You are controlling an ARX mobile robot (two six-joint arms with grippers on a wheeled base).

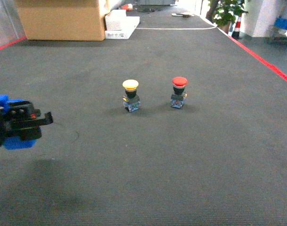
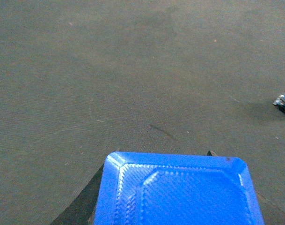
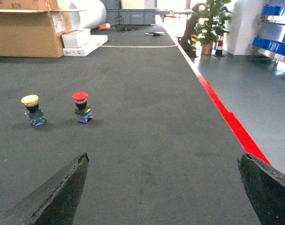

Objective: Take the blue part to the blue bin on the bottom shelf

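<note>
At the far left of the head view, the left gripper (image 1: 39,123) hovers above the dark grey carpeted floor (image 1: 157,169) with a bright blue block clamped in it: the blue part (image 1: 18,141) shows below and behind the black fingers. In the left wrist view the same blue part (image 2: 177,192) fills the lower edge, a flat-topped piece with bevelled corners and a woven sheen, held well clear of the floor.

Toward the middle stand two push buttons, upright and apart: the yellow-capped button (image 1: 130,95) on the left, the red-capped button (image 1: 179,92) just to its right.

The right gripper (image 3: 163,187) shows only in its own wrist view; its two dark fingers (image 3: 62,192) spread wide at the lower corners, nothing between them.

Far back left sits a cardboard box (image 1: 61,19) with white cartons (image 1: 120,23) beside it. A red floor line (image 1: 261,59) runs along the right, and blue bins on a steel rack (image 3: 275,28) stand far right.
</note>
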